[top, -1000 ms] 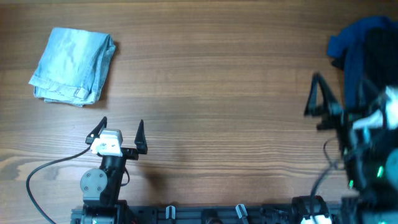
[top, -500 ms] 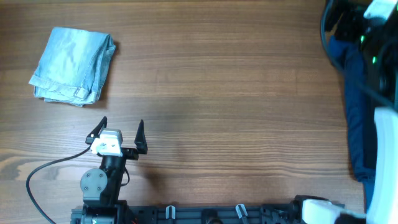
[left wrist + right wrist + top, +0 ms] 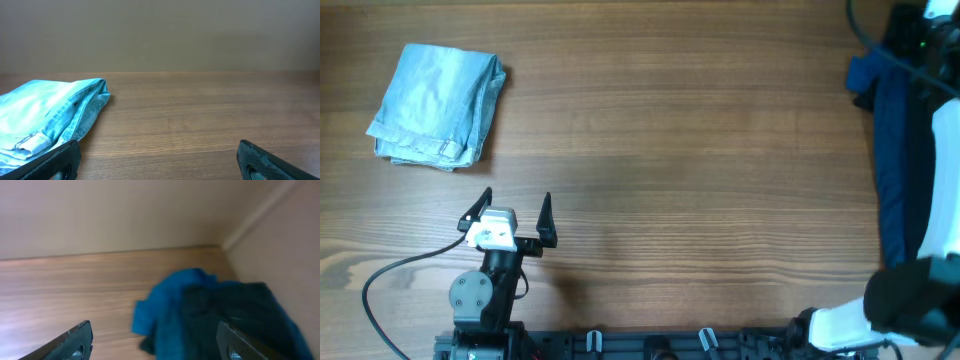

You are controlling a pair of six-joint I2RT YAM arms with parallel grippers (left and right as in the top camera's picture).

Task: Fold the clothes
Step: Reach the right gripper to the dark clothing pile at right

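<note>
Folded pale blue denim [image 3: 438, 107] lies at the far left of the table and shows at the left of the left wrist view [image 3: 45, 120]. My left gripper [image 3: 516, 215] is held still above the table, open, with bare wood between its fingers [image 3: 160, 165]. A royal-blue garment [image 3: 868, 78] is heaped at the far right, with a dark garment [image 3: 245, 315] lying on it. My right gripper [image 3: 157, 347] hovers over this heap [image 3: 170, 305], open, with the cloth below and between the jaws. In the overhead view the right arm [image 3: 945, 160] covers much of the heap.
A wall corner [image 3: 250, 220] stands just behind the heap on the right. A black cable [image 3: 395, 275] trails from the left arm's wrist. Bare wooden tabletop [image 3: 680, 150] stretches between the denim and the heap.
The right arm has swung from the front right up to the far right corner, over the blue heap. The left arm and the denim have not moved.
</note>
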